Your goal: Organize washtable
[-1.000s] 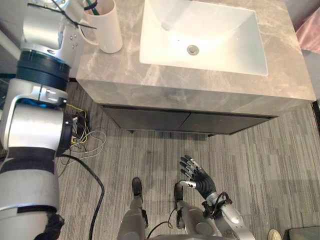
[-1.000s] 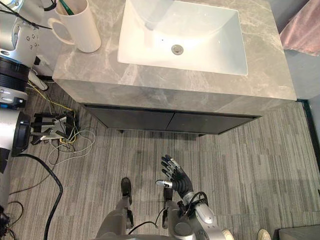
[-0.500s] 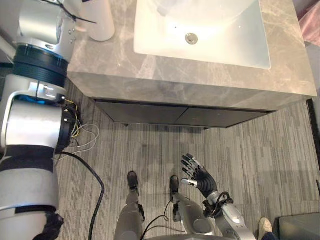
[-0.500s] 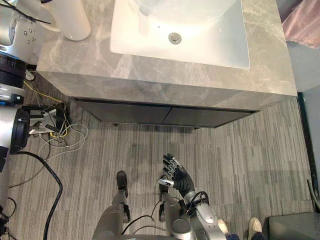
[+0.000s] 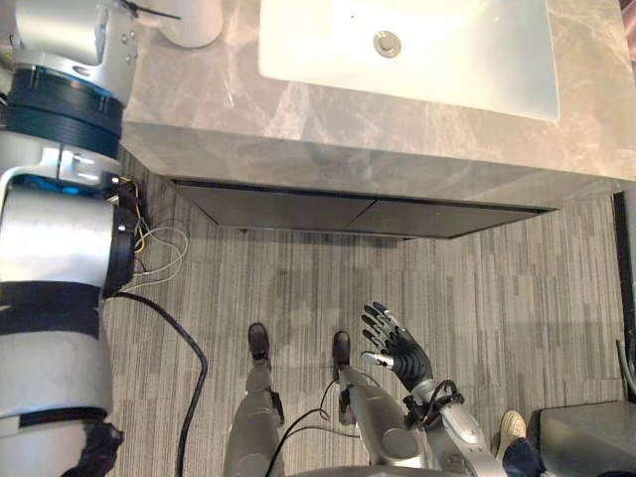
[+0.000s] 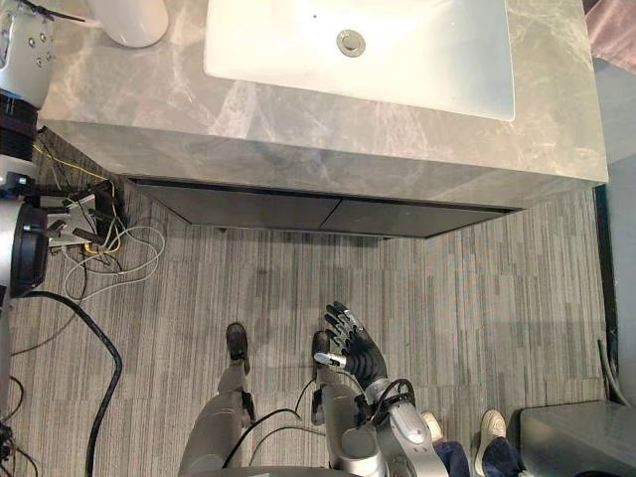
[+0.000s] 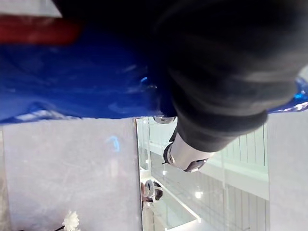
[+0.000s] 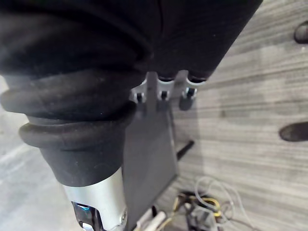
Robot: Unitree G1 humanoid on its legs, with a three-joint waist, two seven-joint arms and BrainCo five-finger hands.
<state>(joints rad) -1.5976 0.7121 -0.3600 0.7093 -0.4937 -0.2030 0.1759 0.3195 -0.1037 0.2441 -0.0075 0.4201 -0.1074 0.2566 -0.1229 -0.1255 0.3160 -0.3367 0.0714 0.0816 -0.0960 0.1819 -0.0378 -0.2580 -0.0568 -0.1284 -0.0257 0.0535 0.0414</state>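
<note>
Spanning the room's striped floor point(image 5: 298, 278), one grey marble surface point(image 5: 199, 99) carries one white sink point(image 5: 467, 60) and one white cup point(image 5: 194, 20). Right hand point(image 5: 399, 350) is spread wide and empty; the left hand is nearly closed.

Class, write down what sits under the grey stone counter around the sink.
A dark cabinet with two shut fronts sits under the counter, above the striped floor. What the cabinet holds is hidden behind those fronts.
</note>
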